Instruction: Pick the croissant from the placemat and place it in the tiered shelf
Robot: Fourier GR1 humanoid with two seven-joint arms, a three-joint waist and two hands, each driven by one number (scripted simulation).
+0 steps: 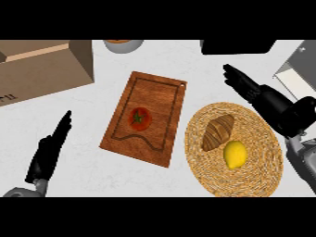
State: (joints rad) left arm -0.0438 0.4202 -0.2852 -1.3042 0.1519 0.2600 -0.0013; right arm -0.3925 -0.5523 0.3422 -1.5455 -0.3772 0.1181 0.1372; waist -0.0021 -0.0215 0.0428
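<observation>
The croissant (218, 132) is lying on the round woven placemat (256, 178), just beside a lemon (235, 154). The right hand (269, 102) is hovering by the placemat's upper right edge, fingers straight, holding nothing. The left hand (47, 152) is resting open at lower left.

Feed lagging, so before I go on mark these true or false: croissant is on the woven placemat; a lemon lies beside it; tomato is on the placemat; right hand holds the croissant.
1. The croissant lies on the woven placemat: true.
2. A lemon lies beside it: true.
3. The tomato is on the placemat: false, it sits on the wooden cutting board.
4. The right hand holds the croissant: false, its fingers are straight, above the placemat's far edge.
</observation>
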